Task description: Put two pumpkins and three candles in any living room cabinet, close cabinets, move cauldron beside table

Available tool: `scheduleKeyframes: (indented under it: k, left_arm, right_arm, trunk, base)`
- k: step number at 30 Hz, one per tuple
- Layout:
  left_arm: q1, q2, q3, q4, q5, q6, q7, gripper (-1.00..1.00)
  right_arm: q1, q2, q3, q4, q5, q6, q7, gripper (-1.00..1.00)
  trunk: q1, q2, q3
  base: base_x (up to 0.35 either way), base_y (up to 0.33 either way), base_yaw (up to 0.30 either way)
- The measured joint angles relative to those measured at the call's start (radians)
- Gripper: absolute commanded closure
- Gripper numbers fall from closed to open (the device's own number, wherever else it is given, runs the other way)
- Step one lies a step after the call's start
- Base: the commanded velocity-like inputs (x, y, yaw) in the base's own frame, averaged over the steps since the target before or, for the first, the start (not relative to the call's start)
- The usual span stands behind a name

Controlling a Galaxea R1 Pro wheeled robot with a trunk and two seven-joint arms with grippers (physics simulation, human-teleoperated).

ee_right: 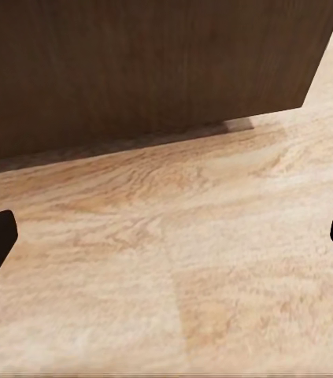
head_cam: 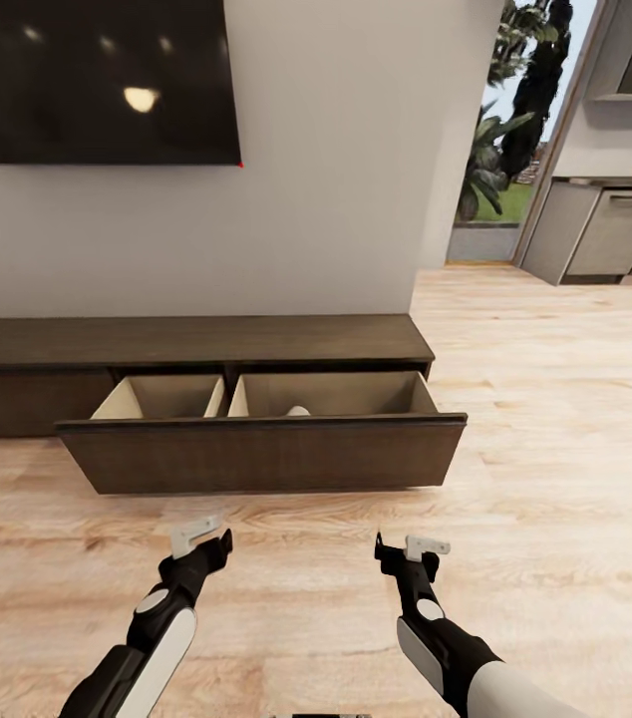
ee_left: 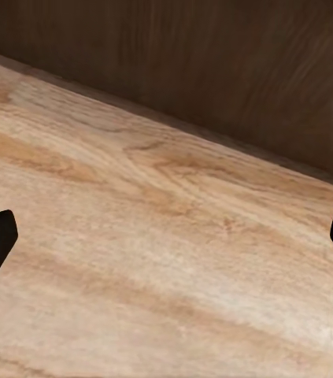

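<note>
A pale candle [head_cam: 298,410] is peeking over the front of the cabinet [head_cam: 256,454] drawer, mostly hidden; both empty claws, left [head_cam: 203,538] and right [head_cam: 411,549], are hanging spread wide above plank floor [head_cam: 555,419].

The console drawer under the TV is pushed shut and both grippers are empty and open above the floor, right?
Not quite. The head view shows the cabinet drawer pulled open. The left gripper and right gripper are indeed empty and open above the floor.
</note>
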Motion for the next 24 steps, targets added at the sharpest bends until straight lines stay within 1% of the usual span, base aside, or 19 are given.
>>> scheduleKeyframes:
  k: [1,4,10,15,19,24]
  left_arm:
    - [0.001,0.001,0.0,-0.011,0.0,-0.009,0.0,-1.0]
    - [0.005,0.002,0.0,-0.031,0.0,-0.026,-0.001,-1.0]
    - [0.006,0.002,0.0,-0.038,0.0,-0.032,0.0,-1.0]
    - [0.006,0.001,0.0,-0.034,0.0,-0.032,-0.001,-1.0]
    - [0.006,0.001,0.0,-0.033,0.0,-0.032,-0.001,-1.0]
    - [0.006,0.001,0.001,-0.028,0.0,-0.031,-0.001,-1.0]
  right_arm:
    - [0.0,0.0,0.0,0.0,0.0,0.0,0.0,-1.0]
    - [0.0,0.0,0.0,0.0,0.0,0.0,0.0,-1.0]
    - [0.0,0.0,0.0,0.0,0.0,0.001,0.0,-1.0]
    - [0.0,0.0,0.0,0.0,0.0,0.001,0.001,-1.0]
    - [0.0,0.0,0.0,0.0,0.0,0.0,0.001,-1.0]
    - [0.0,0.0,0.0,0.0,0.0,0.001,0.001,-1.0]
  trunk:
    - [0.0,0.0,-0.004]
    - [0.0,0.0,-0.004]
    - [0.0,0.0,-0.004]
    - [0.0,0.0,-0.004]
    - [0.0,0.0,-0.004]
    - [0.0,0.0,-0.004]
  base:
    - [0.0,0.0,0.0]
    - [0.0,0.0,0.0]
    - [0.012,0.0,0.0]
    - [0.218,0.0,0.0]
    - [0.12,0.0,0.0]
    - [0.244,0.0,0.0]
